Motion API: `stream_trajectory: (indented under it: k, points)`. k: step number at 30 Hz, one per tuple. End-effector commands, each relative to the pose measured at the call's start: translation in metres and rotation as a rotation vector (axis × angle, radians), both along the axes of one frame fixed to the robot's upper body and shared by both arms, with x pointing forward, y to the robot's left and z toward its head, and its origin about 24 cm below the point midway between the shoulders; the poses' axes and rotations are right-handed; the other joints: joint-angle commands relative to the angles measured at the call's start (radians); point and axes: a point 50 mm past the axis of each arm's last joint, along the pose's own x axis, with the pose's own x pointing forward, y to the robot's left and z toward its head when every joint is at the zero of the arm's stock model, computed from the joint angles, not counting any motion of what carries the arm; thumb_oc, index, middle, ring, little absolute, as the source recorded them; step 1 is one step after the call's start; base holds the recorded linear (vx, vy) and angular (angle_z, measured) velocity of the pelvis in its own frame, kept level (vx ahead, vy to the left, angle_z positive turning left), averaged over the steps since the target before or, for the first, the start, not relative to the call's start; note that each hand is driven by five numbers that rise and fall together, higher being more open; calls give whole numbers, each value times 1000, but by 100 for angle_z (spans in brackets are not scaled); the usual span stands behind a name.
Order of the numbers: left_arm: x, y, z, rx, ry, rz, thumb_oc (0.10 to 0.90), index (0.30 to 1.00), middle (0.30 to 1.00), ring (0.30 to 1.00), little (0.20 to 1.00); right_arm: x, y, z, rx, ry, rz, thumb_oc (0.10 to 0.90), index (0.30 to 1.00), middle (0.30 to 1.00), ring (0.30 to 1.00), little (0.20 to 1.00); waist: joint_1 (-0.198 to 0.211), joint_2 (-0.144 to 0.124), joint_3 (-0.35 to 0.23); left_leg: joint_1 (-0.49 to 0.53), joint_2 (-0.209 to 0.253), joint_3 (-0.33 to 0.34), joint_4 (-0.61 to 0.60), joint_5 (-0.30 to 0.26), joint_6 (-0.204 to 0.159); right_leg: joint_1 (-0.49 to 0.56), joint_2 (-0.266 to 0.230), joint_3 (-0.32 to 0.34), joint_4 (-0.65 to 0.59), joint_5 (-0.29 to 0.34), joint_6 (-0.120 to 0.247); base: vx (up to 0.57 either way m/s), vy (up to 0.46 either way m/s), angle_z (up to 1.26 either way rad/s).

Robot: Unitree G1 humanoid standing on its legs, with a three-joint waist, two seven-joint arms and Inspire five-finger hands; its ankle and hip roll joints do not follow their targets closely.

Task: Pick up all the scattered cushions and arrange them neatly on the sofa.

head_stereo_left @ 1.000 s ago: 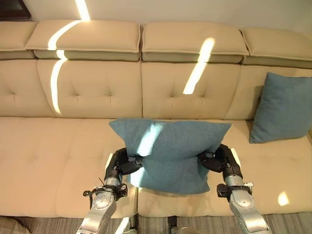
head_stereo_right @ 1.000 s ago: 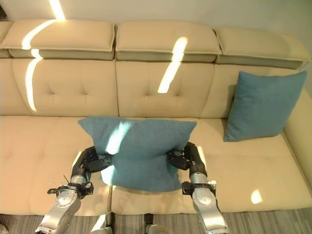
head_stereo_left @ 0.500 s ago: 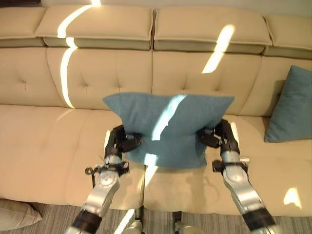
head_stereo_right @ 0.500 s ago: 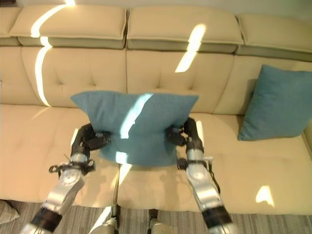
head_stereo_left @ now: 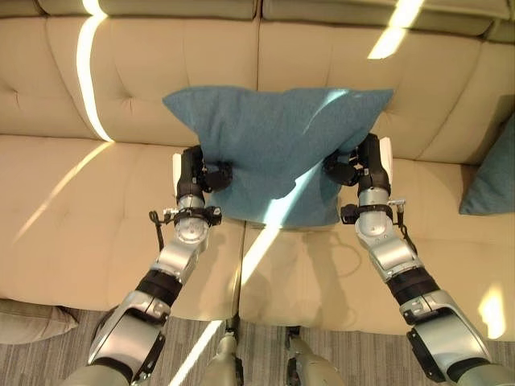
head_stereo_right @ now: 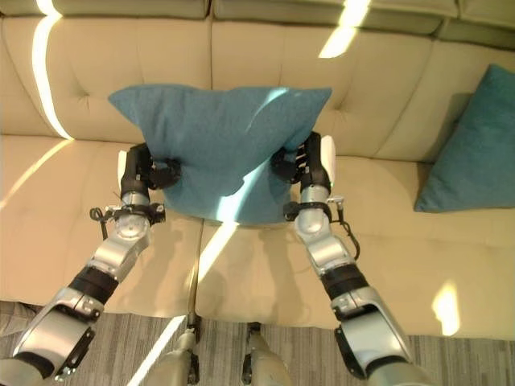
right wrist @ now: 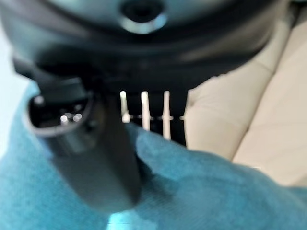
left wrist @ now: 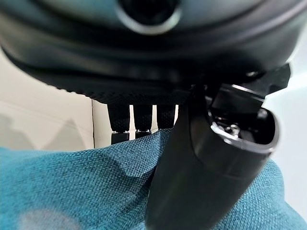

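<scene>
I hold a teal cushion (head_stereo_left: 278, 145) in the air in front of the beige sofa (head_stereo_left: 105, 193), above the seam between two seat pads and level with the backrest. My left hand (head_stereo_left: 203, 173) is shut on its left edge, thumb pressed into the fabric (left wrist: 96, 191). My right hand (head_stereo_left: 354, 165) is shut on its right edge in the same pinch (right wrist: 192, 191). A second teal cushion (head_stereo_right: 476, 145) leans upright against the backrest at the sofa's far right end.
Striped grey carpet (head_stereo_left: 265, 354) runs along the sofa's front edge. A beige cushion corner (head_stereo_left: 28, 322) lies on the floor at the lower left. Bright sun streaks cross the backrest and seats. Wide bare seat pads lie left and right of the held cushion.
Both hands have carried the teal cushion farther toward the backrest. The camera has tilted down, so more of my arms and the carpet show.
</scene>
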Motion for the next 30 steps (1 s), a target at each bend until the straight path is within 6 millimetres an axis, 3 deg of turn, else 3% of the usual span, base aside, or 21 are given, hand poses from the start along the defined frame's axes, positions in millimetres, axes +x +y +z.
stream_trajectory:
  k: [1,10,11,12,13,14,19,24,28,29,30]
  points:
    - [3,-28,137,127,-531,-96,400,300,300,300,300,-3,43,123,-12,-467,130,400,300,300,300,300,3,-60,-12,45,-50,67,61,-155,-3,-11,-39,71,53,-78,91,-17,4,-3]
    - [10,-25,164,177,-559,-51,400,300,300,300,300,2,53,155,-65,-518,103,400,300,300,300,300,10,-46,4,13,-57,62,64,-153,-4,-55,-40,77,63,-77,95,0,-4,7]
    - [12,-24,165,169,-553,-56,400,300,300,300,300,5,49,156,-99,-500,83,497,446,446,446,446,11,-45,5,12,-59,61,61,-151,-4,-59,-39,77,62,-77,96,-16,-6,21]
    - [12,-23,164,168,-545,-59,563,545,545,545,545,7,46,155,-115,-485,71,706,759,759,759,759,11,-44,5,12,-60,61,59,-150,-5,-59,-39,77,61,-76,96,-13,-17,-12]
    - [13,-23,162,169,-534,-65,755,832,832,832,832,8,44,156,-130,-473,61,800,900,900,900,900,12,-45,6,13,-60,61,58,-150,-5,-57,-39,76,60,-76,96,-9,-12,-23]
    - [13,-21,161,166,-529,-63,800,900,900,900,900,10,41,153,-133,-457,51,800,900,900,900,900,11,-45,6,15,-60,61,57,-150,-6,-55,-39,75,58,-76,96,-17,-9,-29]
    - [15,-13,148,157,-481,-58,800,900,900,900,900,14,23,133,-155,-366,15,800,900,900,900,900,9,-50,6,38,-59,62,48,-151,-7,-34,-36,73,44,-71,97,7,-7,22]
    - [12,13,127,148,-428,-15,800,900,900,900,900,12,-9,103,-155,-276,-38,800,900,900,900,900,4,-58,-6,65,-57,68,30,-147,-7,-8,-35,75,21,-61,98,3,-5,-11]
    - [-4,63,85,117,-328,64,800,900,900,900,900,-10,-70,45,-135,-117,-145,800,900,900,900,900,-1,-61,-28,111,-51,71,11,-151,-6,31,-30,71,11,-67,98,39,2,-8]
    - [-15,81,67,106,-290,93,800,900,900,900,900,-25,-93,20,-118,-55,-191,800,900,900,900,900,-4,-63,-40,132,-50,70,5,-156,-5,52,-29,69,7,-71,98,56,-1,-7]
    - [-19,87,59,103,-272,104,800,900,900,900,900,-30,-100,12,-110,-33,-208,800,900,900,900,900,-5,-64,-41,139,-49,70,4,-157,-5,58,-29,68,6,-72,98,52,-18,-11]
